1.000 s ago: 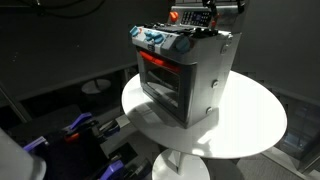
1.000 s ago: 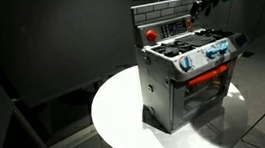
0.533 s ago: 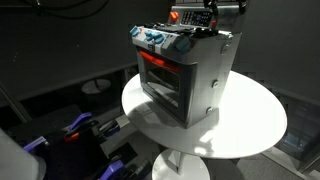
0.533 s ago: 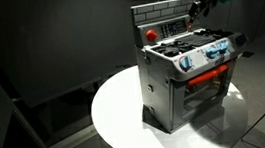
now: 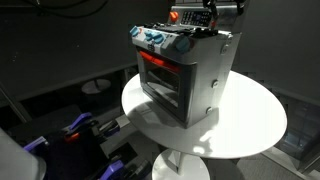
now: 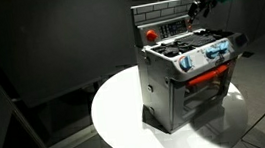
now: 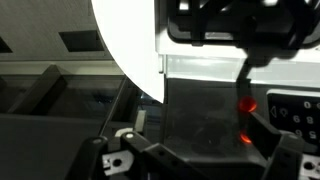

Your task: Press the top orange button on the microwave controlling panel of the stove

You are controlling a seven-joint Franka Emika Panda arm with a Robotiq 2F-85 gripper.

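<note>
No chg: gripper [image 6: 197,7] at microwave controlling panel [image 6: 165,27]; stove [image 6: 189,83] on table [image 6: 117,116].

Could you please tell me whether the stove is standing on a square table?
No, the stove stands on a round white table.

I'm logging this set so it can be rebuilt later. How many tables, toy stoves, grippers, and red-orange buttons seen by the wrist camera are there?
round white table: 1
toy stove: 1
gripper: 1
red-orange buttons, wrist view: 2
Total: 5
</note>
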